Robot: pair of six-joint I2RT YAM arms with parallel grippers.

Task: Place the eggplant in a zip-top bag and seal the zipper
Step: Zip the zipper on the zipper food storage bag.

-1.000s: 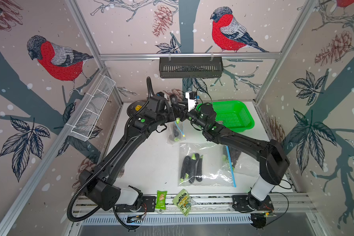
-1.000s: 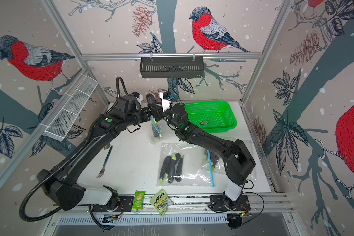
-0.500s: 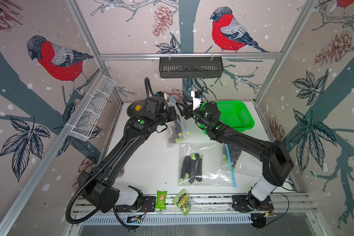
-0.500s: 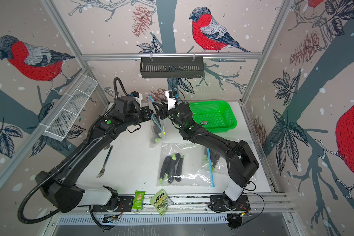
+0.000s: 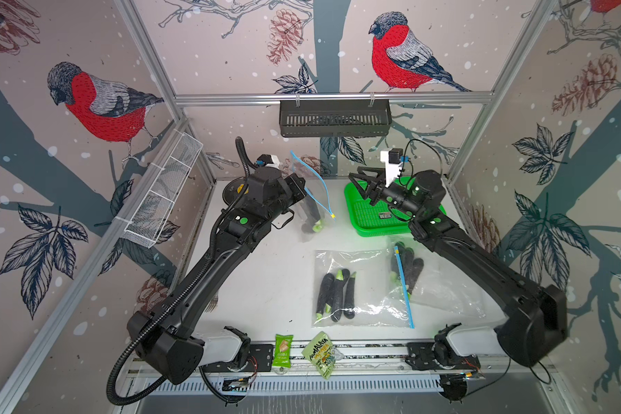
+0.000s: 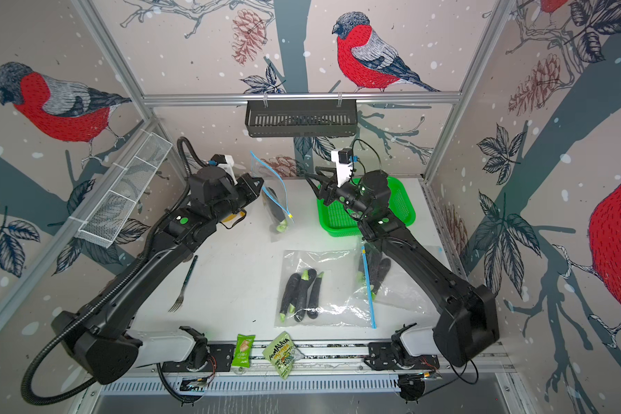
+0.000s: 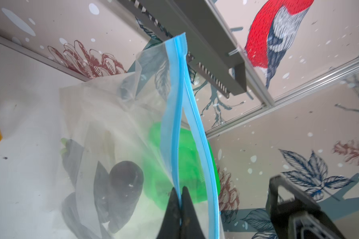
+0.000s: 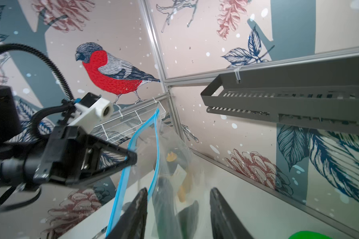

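Above the table (image 5: 266,279), our left tool (image 7: 179,189) pinches the blue zipper (image 7: 175,124) of the limp clear bag (image 7: 116,107); our right tool (image 8: 178,191) gapes, empty.

The left arm (image 5: 208,272) rises from its base at 7 o'clock and reaches toward 12 o'clock. Its wrist is turned so that the left gripper (image 7: 179,195) points to 3 o'clock, jaws pressed together on the blue zipper strip of the zip-top bag (image 7: 112,124). The right arm (image 5: 481,276) climbs from 5 o'clock toward 1 o'clock. The right gripper (image 5: 357,186) is raised and aimed at 9 o'clock, facing the left one, well apart from it, jaws spread and holding nothing.
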